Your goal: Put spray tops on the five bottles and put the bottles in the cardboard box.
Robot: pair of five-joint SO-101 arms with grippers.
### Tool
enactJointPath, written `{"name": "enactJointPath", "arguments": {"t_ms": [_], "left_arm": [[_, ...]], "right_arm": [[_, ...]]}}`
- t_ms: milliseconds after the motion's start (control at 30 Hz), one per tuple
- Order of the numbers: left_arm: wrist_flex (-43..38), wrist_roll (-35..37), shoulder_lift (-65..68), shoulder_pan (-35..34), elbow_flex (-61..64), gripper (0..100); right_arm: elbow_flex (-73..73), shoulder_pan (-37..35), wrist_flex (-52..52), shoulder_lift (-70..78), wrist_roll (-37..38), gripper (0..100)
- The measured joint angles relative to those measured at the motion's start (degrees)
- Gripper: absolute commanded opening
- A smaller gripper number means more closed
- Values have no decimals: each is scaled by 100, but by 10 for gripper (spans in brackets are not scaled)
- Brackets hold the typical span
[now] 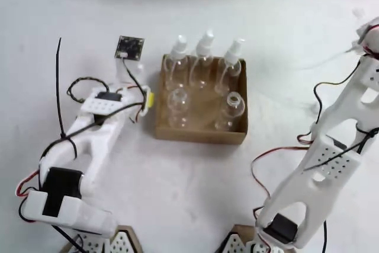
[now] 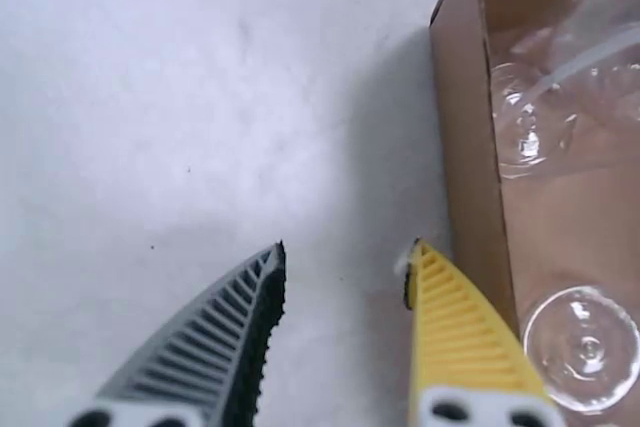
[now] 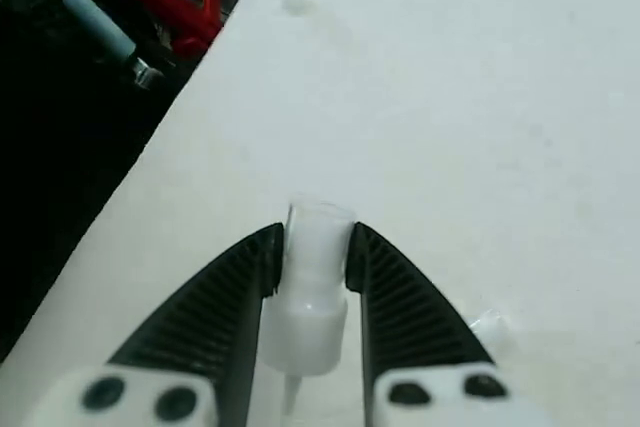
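We find right jaws pinching a spray top (image 3: pixel 305 287), presumably for an uncapped bottle (image 1: pixel 232 109); left jaws spread beside the cardboard box (image 2: pixel 462 147)

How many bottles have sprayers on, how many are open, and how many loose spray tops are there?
Bottles with spray tops: 3
Open bottles: 2
Loose spray tops: 1, pinched in the right hand
Total: 6

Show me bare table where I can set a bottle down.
Free: table between the cardboard box and the arm bases, and between the box and the right arm. Crowded: inside the box among bottles, and beside it where the left gripper and cables sit.
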Motion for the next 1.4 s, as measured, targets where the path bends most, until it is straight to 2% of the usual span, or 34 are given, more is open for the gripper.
{"name": "enactJointPath", "arguments": {"t_ms": [133,333,700,1000,1167,1400], "left_arm": [[0,0,0,0,0,188],[0,0,0,0,0,188],[0,0,0,0,0,188],[0,0,0,0,0,188],[0,0,0,0,0,188],[0,0,0,0,0,188]], "right_arm": [[-88,-185,88,-492,316,16],[-88,-492,114,-1178,387,16],[255,-1802,141,-3332,1793,15],[3297,-3464,132,-5952,2523,16],[4818,-3604,-255,-7103,2576,16],[6892,-3631,-1310,-8369,2585,16]]}}
